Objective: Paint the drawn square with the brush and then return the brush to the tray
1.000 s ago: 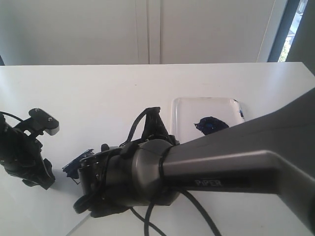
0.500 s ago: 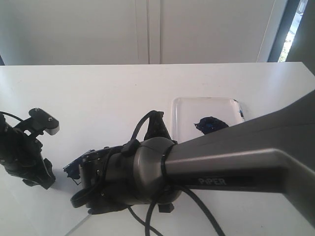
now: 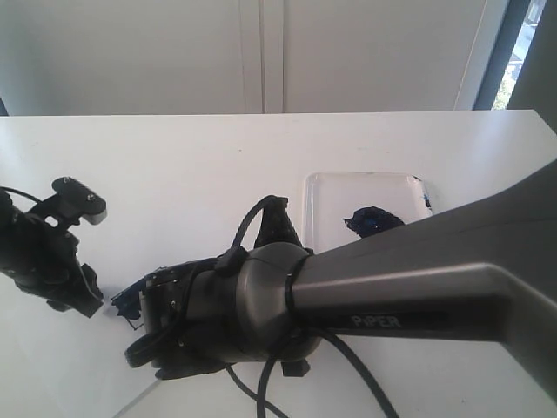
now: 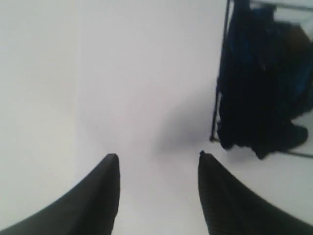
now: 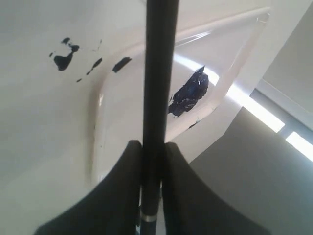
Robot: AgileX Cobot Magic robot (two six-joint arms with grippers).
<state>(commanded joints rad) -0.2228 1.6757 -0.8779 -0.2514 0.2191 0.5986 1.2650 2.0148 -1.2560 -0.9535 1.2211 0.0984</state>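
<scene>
Since half a second ago the left gripper (image 3: 85, 300) has lifted slightly and moved closer to the ragged blue-black drawn square (image 3: 130, 296). The right arm shows no visible change.

**Exterior view.** The left gripper stands just beside the drawn square, on the side away from the right gripper (image 3: 148, 353). The square lies between the two grippers and is partly covered by the right arm's dark grey wrist housing (image 3: 252, 305). That housing also hides the right jaws, so their state cannot be read here. The clear, shallow rectangular plastic tray (image 3: 348, 187), bearing a blue-black paint blob (image 3: 372, 219), lies close beside the right gripper, beyond the wrist on the side away from the square.

**Left wrist view.** The left gripper (image 4: 157, 155) has its jaws spread with nothing between them. The drawn square (image 4: 259, 83) lies ahead of the fingertips, offset to one finger's side and not touching it.

**Right wrist view.** The right gripper (image 5: 151, 143) is clamped on the long, thin black-handled brush (image 5: 159, 73).
- The handle runs straight out past the fingertips.
- The short silver ferrule (image 5: 148, 215) sits on the palm side.
- The bristles are out of view.
- The tray (image 5: 98, 122) lies beyond the fingertips, behind the handle.
- The paint blob (image 5: 188, 93) sits just beside the handle line.

**Assessment.** The return step falls to the right arm, which already holds the brush with its long axis pointing toward the tray.
</scene>
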